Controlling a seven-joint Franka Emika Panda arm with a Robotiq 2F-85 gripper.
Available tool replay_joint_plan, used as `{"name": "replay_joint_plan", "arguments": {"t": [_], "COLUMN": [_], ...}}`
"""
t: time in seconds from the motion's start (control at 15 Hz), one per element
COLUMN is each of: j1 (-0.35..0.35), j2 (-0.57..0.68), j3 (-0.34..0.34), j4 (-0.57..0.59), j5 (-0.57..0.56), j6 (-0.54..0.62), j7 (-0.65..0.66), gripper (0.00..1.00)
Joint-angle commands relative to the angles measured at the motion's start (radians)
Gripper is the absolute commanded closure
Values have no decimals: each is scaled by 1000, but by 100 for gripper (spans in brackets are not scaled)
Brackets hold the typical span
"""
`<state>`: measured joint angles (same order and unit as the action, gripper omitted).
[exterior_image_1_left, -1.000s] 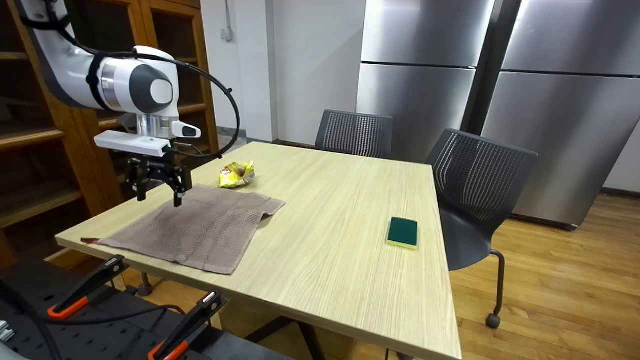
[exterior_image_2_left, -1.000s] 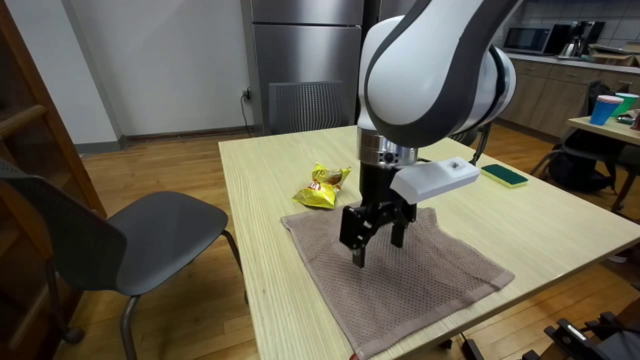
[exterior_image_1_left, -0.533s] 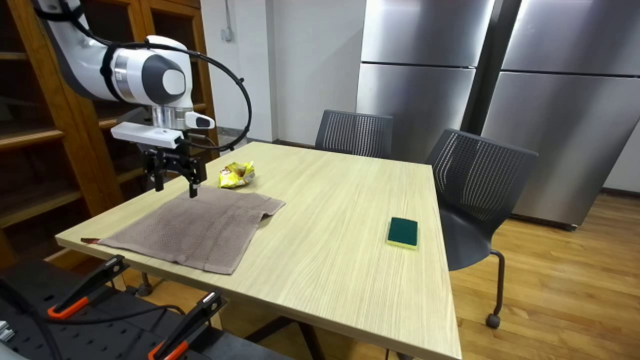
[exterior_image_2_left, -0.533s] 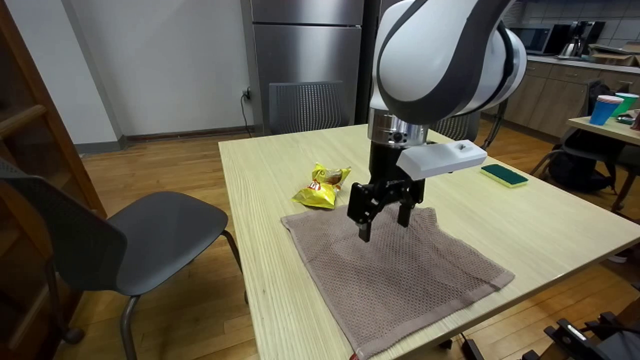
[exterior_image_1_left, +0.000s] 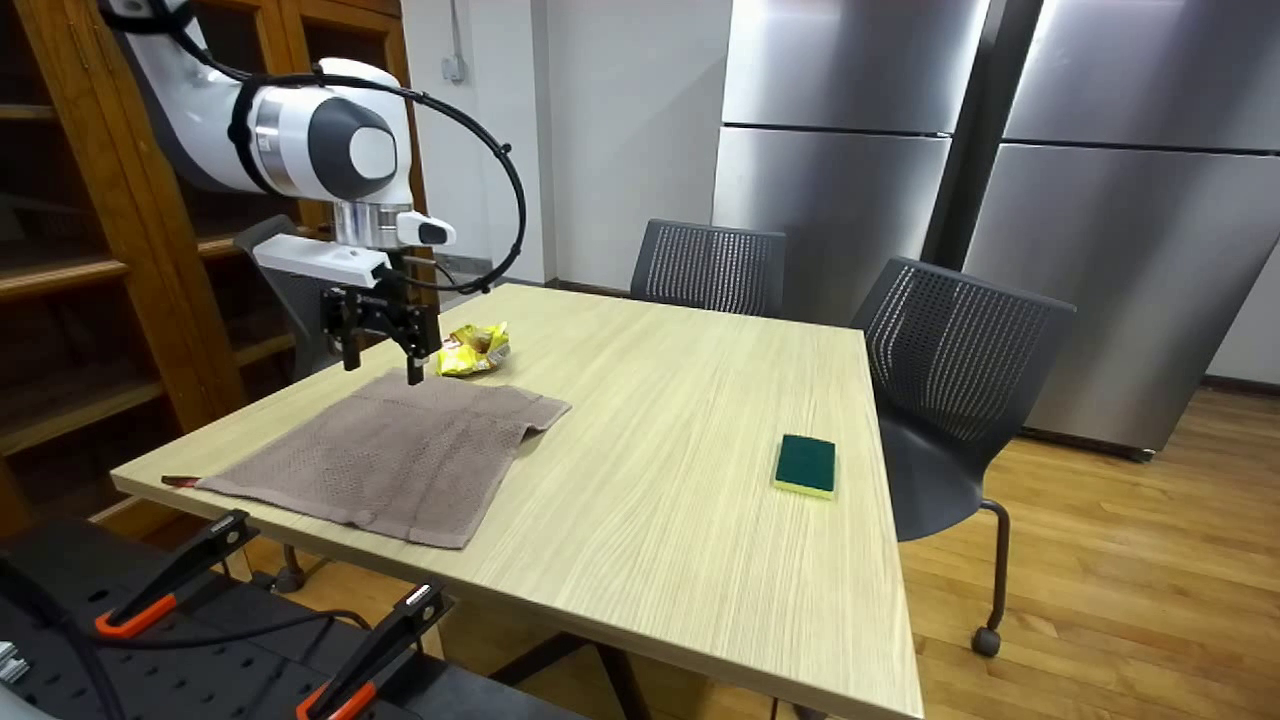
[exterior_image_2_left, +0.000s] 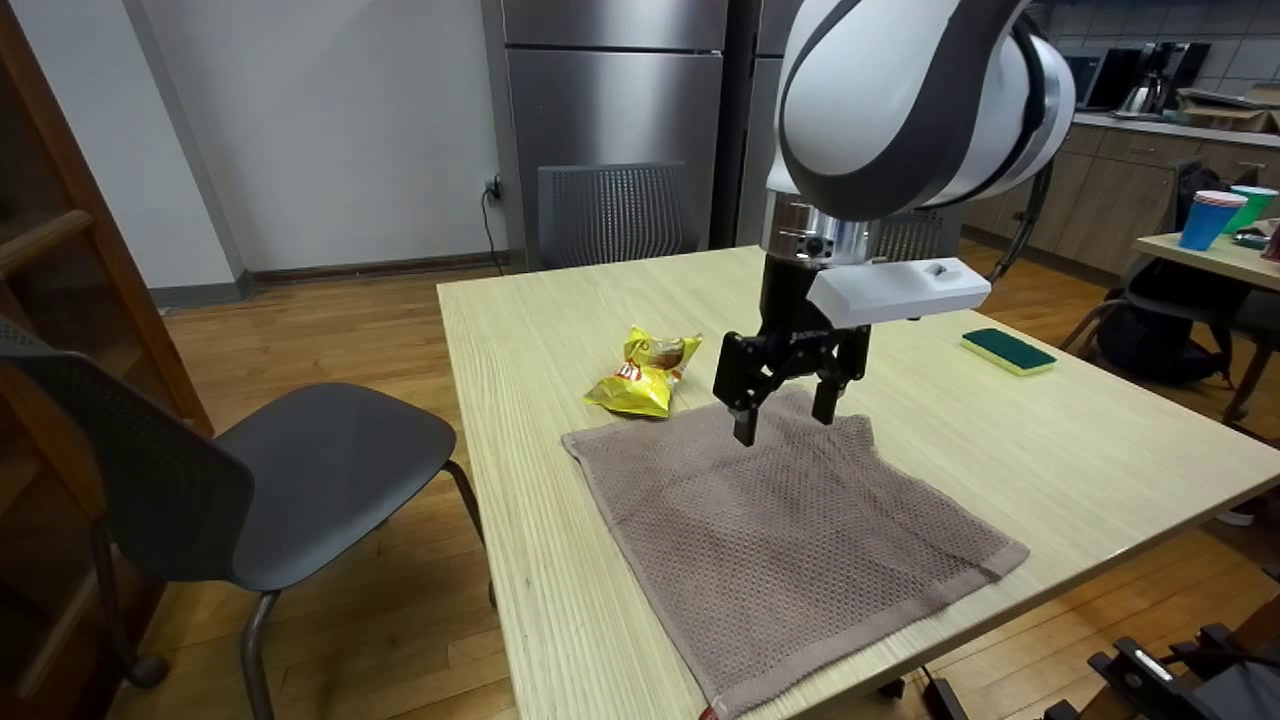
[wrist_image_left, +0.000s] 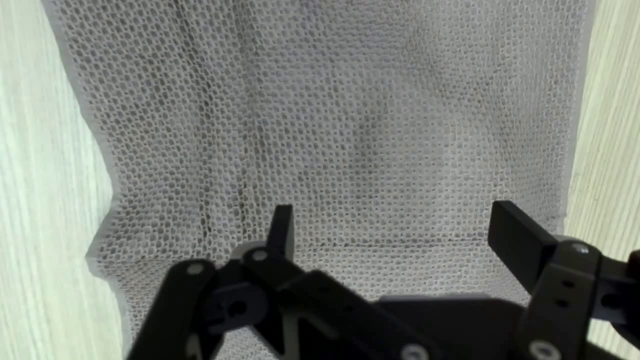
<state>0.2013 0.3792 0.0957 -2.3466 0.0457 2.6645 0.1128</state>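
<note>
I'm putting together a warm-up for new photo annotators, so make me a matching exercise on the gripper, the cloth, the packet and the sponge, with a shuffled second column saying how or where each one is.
Column 1
1. gripper
2. cloth
3. packet
4. sponge

Column 2
A. crumpled, lying near an edge of the cloth
B. dark green on top, yellow below
C. open, holding nothing, above the cloth
D. brownish, spread out with some creases

Right pairs: 1-C, 2-D, 3-A, 4-B
</note>
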Motion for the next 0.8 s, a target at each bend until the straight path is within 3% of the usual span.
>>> {"name": "replay_joint_plan", "arguments": {"t": [0.0, 0.73], "j1": [-12, -15], "j2": [-1, -2], "j3": [3, -5], "j4": [1, 1], "j5": [-7, -7], "j6": [-2, -2], "j7": [8, 16], "gripper": [0, 0]}}
